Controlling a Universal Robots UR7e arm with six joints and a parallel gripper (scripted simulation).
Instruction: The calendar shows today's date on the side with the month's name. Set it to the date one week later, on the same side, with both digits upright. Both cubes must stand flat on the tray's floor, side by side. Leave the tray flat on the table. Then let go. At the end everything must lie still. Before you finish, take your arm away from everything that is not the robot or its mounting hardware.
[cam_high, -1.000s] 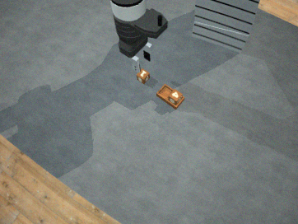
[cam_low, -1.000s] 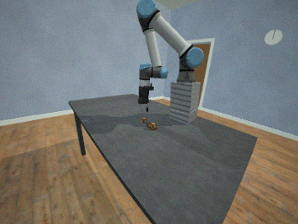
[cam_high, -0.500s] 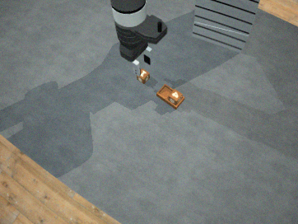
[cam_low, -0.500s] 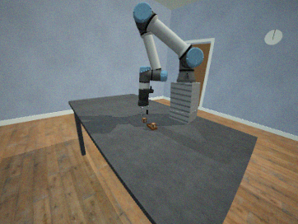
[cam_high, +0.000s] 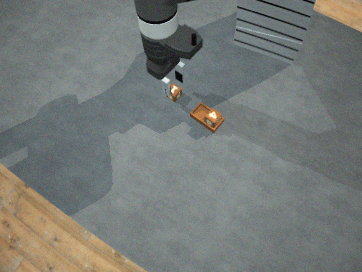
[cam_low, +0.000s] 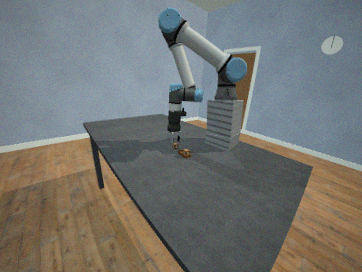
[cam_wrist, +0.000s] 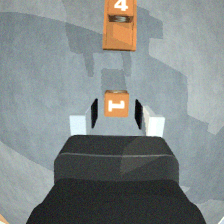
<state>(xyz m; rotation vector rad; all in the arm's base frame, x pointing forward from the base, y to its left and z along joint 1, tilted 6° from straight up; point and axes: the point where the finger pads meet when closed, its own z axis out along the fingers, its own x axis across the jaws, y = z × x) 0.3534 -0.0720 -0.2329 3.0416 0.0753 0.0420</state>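
I count one dark grey table (cam_low: 240, 200), one grey ribbed pedestal (cam_low: 224, 124) under the arm, one white and blue six-joint arm (cam_low: 200, 47), one shallow orange wooden tray (cam_high: 199, 113), two small orange wooden digit cubes and one black two-finger gripper (cam_wrist: 115, 114). The step in hand, as I judge it, is the approach to the loose cube: I have the gripper hanging above the table with its fingers spread wide and nothing gripped between them. The first cube (cam_wrist: 116, 104), with a white "1" on its upper face, lies on the table outside the tray, and in the wrist view it sits in the gap between the two fingers, apart from both. The second cube (cam_wrist: 120, 6), showing a white "4", stands in the far end of the tray, which lies well beyond the fingertips and straight ahead of them; the near half of the tray's floor looks vacant. The side with the month's name I cannot make out. The next move, in my estimate, calls for a straight descent until the pads flank the loose cube's side faces, then a square closing, so that it can be turned to the needed digit and set upright beside its partner.
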